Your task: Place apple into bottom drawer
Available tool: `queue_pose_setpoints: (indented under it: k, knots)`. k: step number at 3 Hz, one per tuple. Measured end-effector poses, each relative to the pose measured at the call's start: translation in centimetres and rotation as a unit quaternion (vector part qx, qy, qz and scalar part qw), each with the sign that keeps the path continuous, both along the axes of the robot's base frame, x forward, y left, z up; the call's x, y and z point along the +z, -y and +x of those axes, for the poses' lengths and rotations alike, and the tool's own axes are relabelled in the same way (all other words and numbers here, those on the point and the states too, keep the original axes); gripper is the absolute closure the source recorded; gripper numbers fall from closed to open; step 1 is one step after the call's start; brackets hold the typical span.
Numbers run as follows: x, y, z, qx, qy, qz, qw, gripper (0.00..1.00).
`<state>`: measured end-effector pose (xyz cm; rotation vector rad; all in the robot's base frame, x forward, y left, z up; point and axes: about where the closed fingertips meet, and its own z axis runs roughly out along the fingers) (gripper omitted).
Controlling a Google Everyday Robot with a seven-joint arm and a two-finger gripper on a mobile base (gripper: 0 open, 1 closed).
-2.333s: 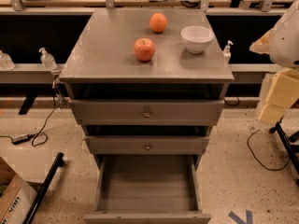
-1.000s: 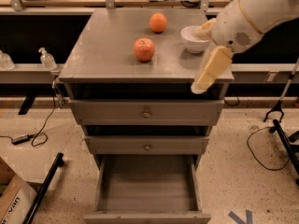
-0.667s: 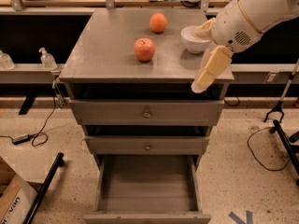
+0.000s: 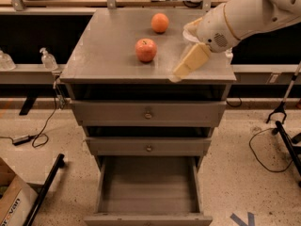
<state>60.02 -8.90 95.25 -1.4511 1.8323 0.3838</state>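
The apple point(image 4: 146, 50), red with yellowish patches, sits on the grey cabinet top point(image 4: 103, 46), left of centre. My gripper point(image 4: 182, 69) hangs over the top's front right part, to the right of the apple and a little nearer the front, apart from it. My white arm point(image 4: 240, 18) reaches in from the upper right. The bottom drawer point(image 4: 148, 187) is pulled open below, its grey inside bare. The two knobbed drawers point(image 4: 148, 113) above it are shut.
An orange fruit point(image 4: 160, 22) lies behind the apple. A white bowl point(image 4: 190, 29) is mostly hidden behind my arm. A clear bottle point(image 4: 48, 59) stands on the left shelf. A cardboard box point(image 4: 11, 201) and black bar point(image 4: 44, 192) lie at the lower left, a stand point(image 4: 287, 126) at the right.
My arm came in from the right edge over the cabinet top. Since a second ago the gripper has moved left toward the apple. The apple and drawers have not moved.
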Motion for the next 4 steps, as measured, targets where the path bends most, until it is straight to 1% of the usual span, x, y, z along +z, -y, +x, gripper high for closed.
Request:
queue_pose_setpoints:
  k: [1,2,3,4]
  knots:
    - [-0.7,-1.4,4.2,-0.044,0.017,0.055,0.9974,0.0]
    - [-2.2,-1.4,9.2,-0.132,0.037,0.064,0.9884,0.0]
    - [-1.5,-1.5,9.4,-0.136,0.043,0.075,0.9869,0.0]
    - [-4.4,-4.5,10.6,-0.131,0.011,0.113,0.9849,0.0]
